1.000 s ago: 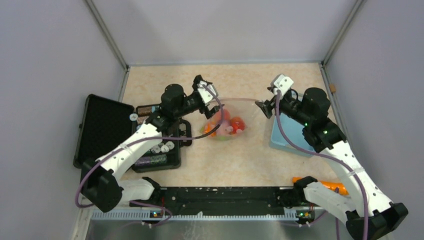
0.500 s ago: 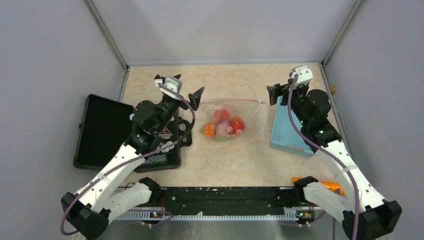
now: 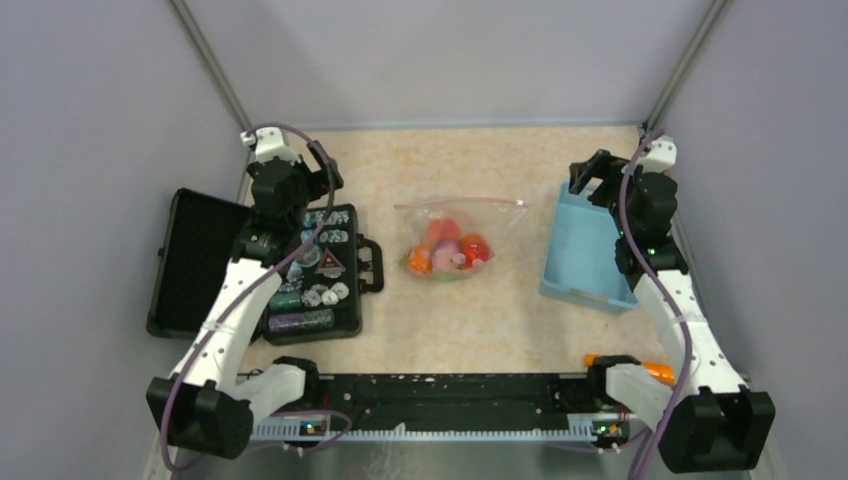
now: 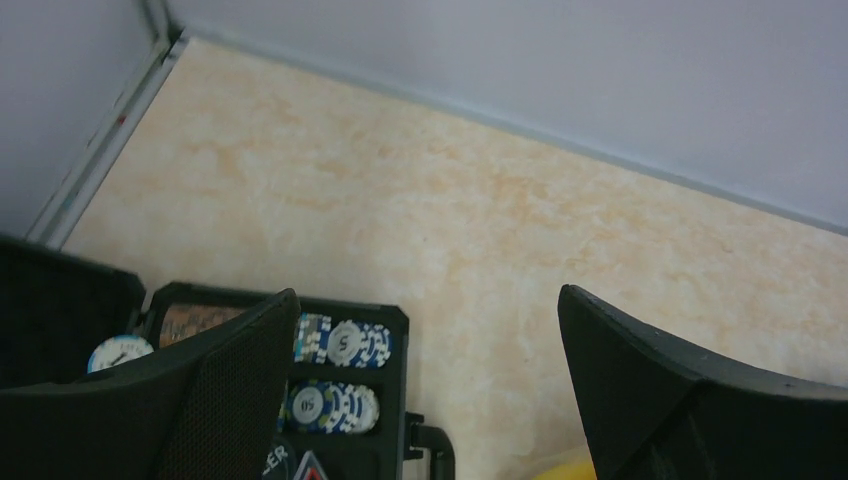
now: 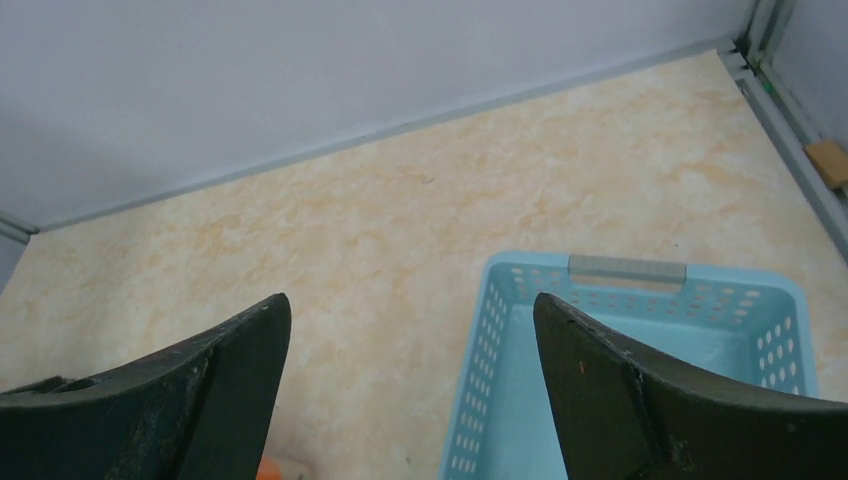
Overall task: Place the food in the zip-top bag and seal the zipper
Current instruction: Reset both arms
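Both arms are raised over the far part of the bench (image 3: 480, 310). The left claw (image 4: 425, 300) is spread wide and holds nothing, and so is the right claw (image 5: 410, 300). The zip-top bag (image 3: 500, 225) lies flat between them, to the right of the left claw and to the left of the right claw, apart from both. The food (image 3: 448, 250) sits bunched inside it.

The zipper (image 3: 460, 203) runs side to side along the bag's far edge, so its long axis points from one claw toward the other. Whether it is fully sealed is too fine to tell. The right claw looks slightly nearer, above a blue basket (image 5: 640, 330). The left claw hangs over a black case (image 3: 345, 318) of chips.
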### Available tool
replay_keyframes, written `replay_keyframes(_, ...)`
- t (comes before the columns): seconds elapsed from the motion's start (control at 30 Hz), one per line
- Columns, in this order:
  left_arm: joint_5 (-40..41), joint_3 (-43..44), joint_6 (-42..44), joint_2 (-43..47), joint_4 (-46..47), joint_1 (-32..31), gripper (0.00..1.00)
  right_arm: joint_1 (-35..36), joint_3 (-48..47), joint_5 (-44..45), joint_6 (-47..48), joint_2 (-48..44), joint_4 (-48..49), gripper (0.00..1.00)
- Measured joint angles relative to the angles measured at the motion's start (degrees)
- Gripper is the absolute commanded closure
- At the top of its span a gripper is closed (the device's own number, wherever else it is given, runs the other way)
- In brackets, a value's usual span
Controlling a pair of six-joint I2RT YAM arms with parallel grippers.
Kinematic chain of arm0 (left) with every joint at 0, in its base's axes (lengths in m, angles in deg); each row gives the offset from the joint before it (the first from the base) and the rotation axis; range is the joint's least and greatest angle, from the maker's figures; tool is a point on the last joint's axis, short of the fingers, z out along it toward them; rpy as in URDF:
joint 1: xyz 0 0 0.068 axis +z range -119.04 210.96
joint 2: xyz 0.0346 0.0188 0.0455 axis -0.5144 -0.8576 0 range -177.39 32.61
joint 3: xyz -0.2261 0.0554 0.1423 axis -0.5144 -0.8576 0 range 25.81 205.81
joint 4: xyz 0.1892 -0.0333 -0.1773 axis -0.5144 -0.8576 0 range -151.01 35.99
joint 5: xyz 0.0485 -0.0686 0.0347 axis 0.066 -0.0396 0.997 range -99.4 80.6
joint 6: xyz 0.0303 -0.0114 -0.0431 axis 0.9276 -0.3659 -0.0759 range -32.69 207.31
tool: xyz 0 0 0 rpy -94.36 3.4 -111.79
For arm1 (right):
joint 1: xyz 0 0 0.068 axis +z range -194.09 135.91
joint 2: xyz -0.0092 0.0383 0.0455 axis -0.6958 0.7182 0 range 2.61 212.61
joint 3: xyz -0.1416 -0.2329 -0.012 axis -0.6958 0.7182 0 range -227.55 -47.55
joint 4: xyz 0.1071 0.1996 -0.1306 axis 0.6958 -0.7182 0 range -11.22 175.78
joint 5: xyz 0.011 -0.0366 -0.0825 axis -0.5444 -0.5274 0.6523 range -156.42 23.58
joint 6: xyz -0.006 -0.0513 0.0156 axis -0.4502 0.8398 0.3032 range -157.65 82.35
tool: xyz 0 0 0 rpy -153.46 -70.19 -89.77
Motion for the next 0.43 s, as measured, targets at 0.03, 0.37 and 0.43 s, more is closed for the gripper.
replay_keyframes(0.03, 1.0, 0.5, -1.6, -0.9, -2.1, 0.7, 0.01, -0.6, 0.2, 0.0, -1.0, 0.4, -0.1, 0.11)
replay_keyframes(0.37, 6.9, -5.2, -7.2, 5.4, -5.4, 0.9, 0.01, -1.5, 0.1, 0.7, -3.0, 5.1, -1.9, 0.1)
replay_keyframes(0.43, 7.3, -5.5, -7.2, 5.7, -4.9, 0.9, 0.01, -1.5, 0.1, 0.7, -3.2, 5.3, -1.9, 0.09)
